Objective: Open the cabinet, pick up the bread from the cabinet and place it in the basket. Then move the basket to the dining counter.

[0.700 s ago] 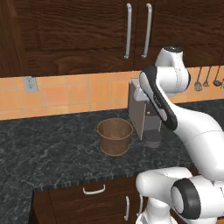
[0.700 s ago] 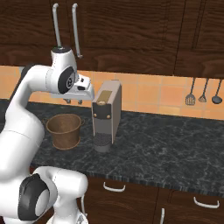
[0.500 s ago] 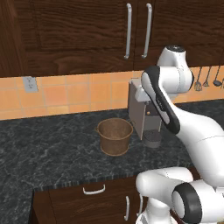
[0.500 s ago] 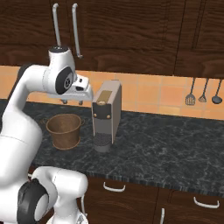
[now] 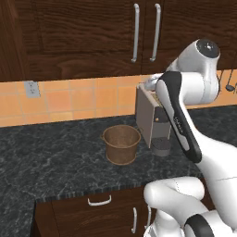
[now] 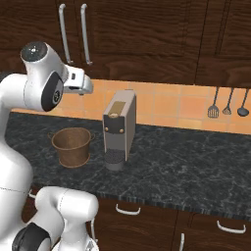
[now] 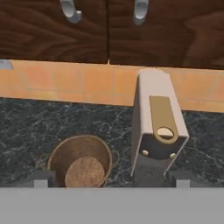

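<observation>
The cabinet (image 5: 92, 37) hangs above the worktop with both doors shut; its two long silver handles (image 5: 135, 32) stand side by side, and their lower ends show in the hand view (image 7: 70, 11). The bread is hidden. The brown basket (image 5: 121, 143) (image 6: 72, 146) (image 7: 81, 162) stands empty on the black worktop, left of the coffee machine. My gripper (image 7: 111, 180) (image 6: 82, 88) is open and holds nothing. It hovers above the basket and the machine, below the handles, with fingertips (image 7: 41, 179) spread wide. The dining counter is out of view.
A grey coffee machine (image 5: 152, 120) (image 6: 119, 127) (image 7: 157, 127) stands right of the basket against the orange tiled wall. Utensils (image 6: 228, 105) hang on the wall at the right. Low drawers with short handles (image 5: 99, 201) sit under the worktop's front edge.
The arm's upper joint has lifted and the hand has risen a little towards the cabinet handles. Basket and coffee machine have stayed put.
</observation>
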